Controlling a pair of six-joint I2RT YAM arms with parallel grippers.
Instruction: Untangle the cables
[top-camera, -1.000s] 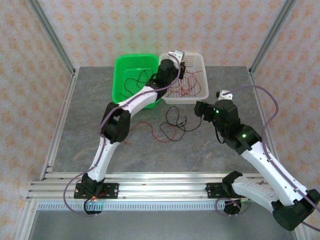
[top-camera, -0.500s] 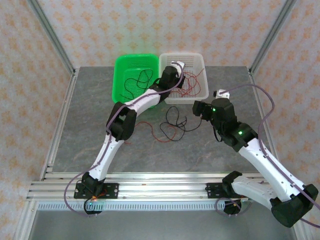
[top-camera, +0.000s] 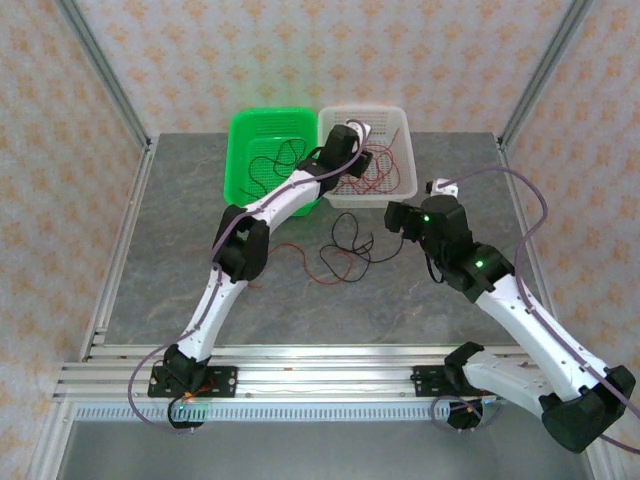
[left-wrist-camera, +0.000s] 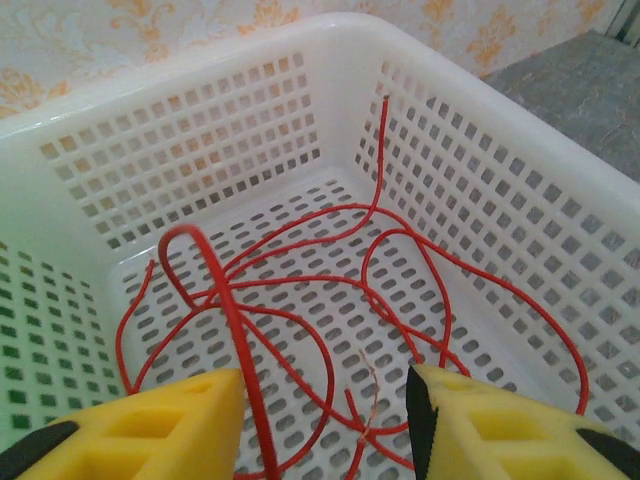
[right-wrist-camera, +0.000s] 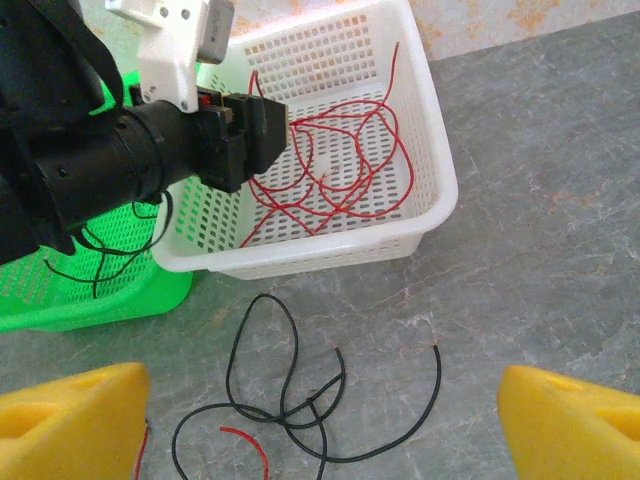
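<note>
Pincer on my left (left-wrist-camera: 325, 400) hangs spread over red cables (left-wrist-camera: 238, 330) sorted into the white basket (left-wrist-camera: 200, 140). Right pincer (right-wrist-camera: 322, 420) spread above black cables (right-wrist-camera: 290, 415).

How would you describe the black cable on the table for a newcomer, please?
Find the white basket at the table's far side. In front of it, on bare tabletop, lies a looped cable. It is black, unlike the red cables inside the basket.

No readable text, no labels, views perhaps too coarse
</note>
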